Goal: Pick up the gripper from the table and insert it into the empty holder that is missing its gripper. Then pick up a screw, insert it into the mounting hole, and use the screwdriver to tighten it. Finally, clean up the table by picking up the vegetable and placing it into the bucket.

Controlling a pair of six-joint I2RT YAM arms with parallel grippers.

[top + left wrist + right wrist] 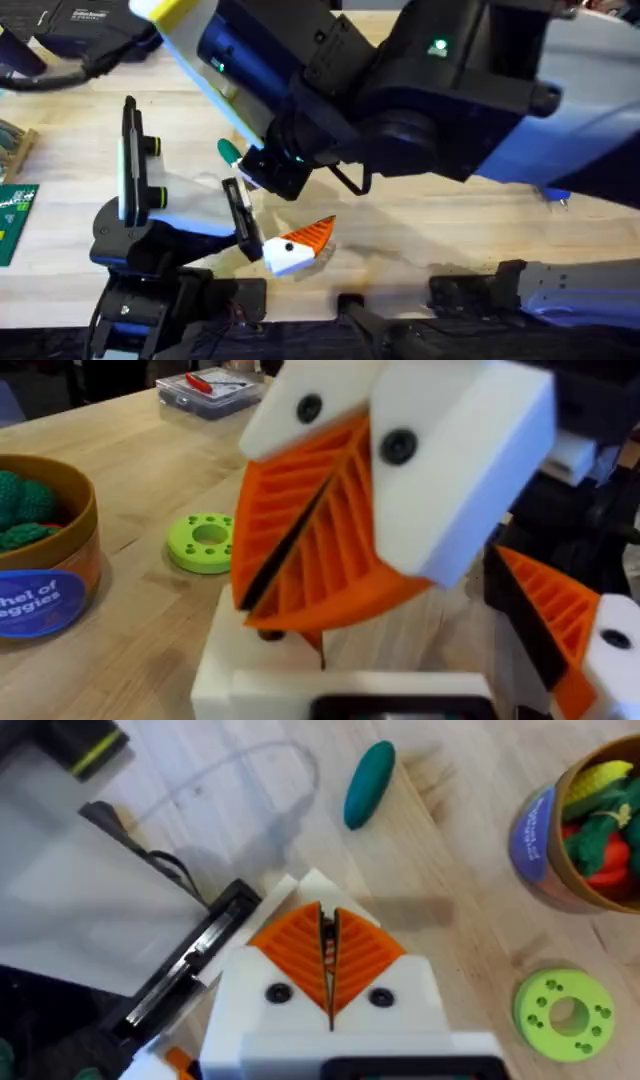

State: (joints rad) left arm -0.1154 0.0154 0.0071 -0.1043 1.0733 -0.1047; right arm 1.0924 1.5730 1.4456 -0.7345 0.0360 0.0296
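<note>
Right pincer [328, 955] has its white fingers with orange ribbed pads pressed together, and nothing can be seen between them. It hovers over the table [450, 220] beside a black bracket-like part [190, 970]. The left pincer [290, 540] is open; the pads meeting along a thin dark seam in its wrist view are the right pincer's. A second white and orange piece [560, 625] sits just beside them, and I cannot tell whether that is the loose gripper or the left arm's own. Whether the gripper is seated in its holder, or a screw is in place, cannot be read from these views, so I judge the assembly steps to be unconfirmed at best. The clean-up is clearly not yet done. The vegetable [370, 785], a smooth dark green oval, lies loose on the bare wood left of the table's middle, and its tip is also seen from overhead [228, 150]. It lies well apart from the bucket [560, 870]. The bucket stands upright with a lime-green disc [565, 1010] just beside it. It already holds several toy pieces, yellow, red and green, and the left wrist view shows knobbly green ones under its orange rim [85, 500]. On the far side of the table, a clear box [210, 390] holds a red-handled tool.
</note>
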